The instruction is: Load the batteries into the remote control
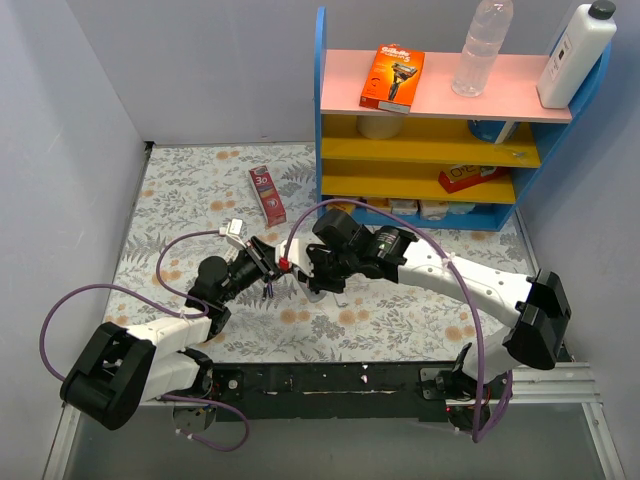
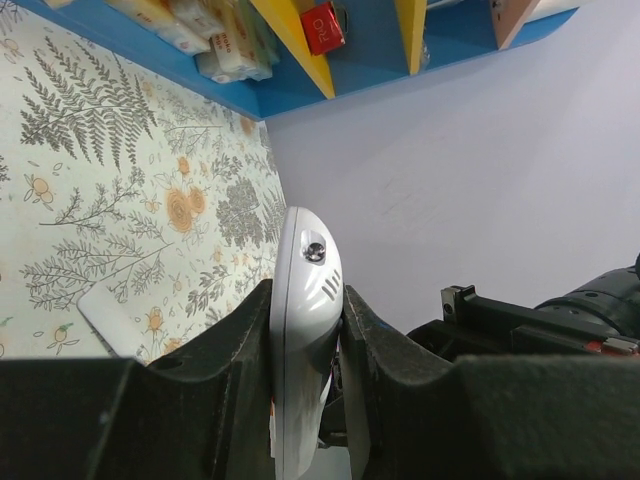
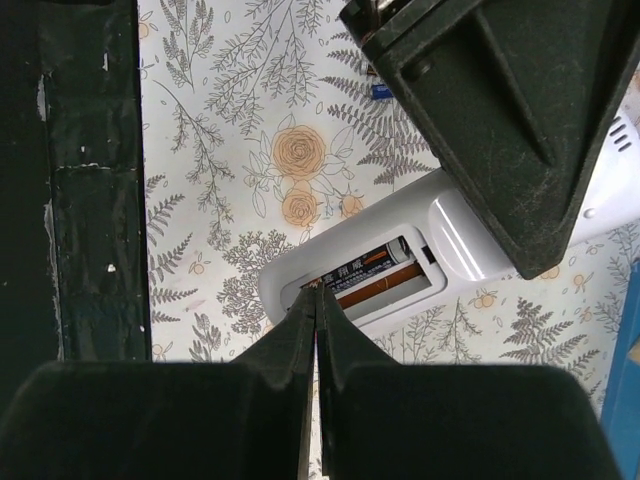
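Top external view: the two arms meet over the middle of the floral-covered table, in front of the blue shelf unit. The left gripper and right gripper stand close together. The white remote control shows only in part between them.

Left wrist view: the left gripper is clamped on the remote control. The remote is seen edge-on, silver-white and rounded at its end, raised off the table. A flat white piece lies on the table beside it.

Right wrist view: the right gripper has its fingers pressed together with nothing between them, tips above the remote control. Its battery compartment is uncovered. One battery, dark with an orange band and white lettering, lies seated in it.
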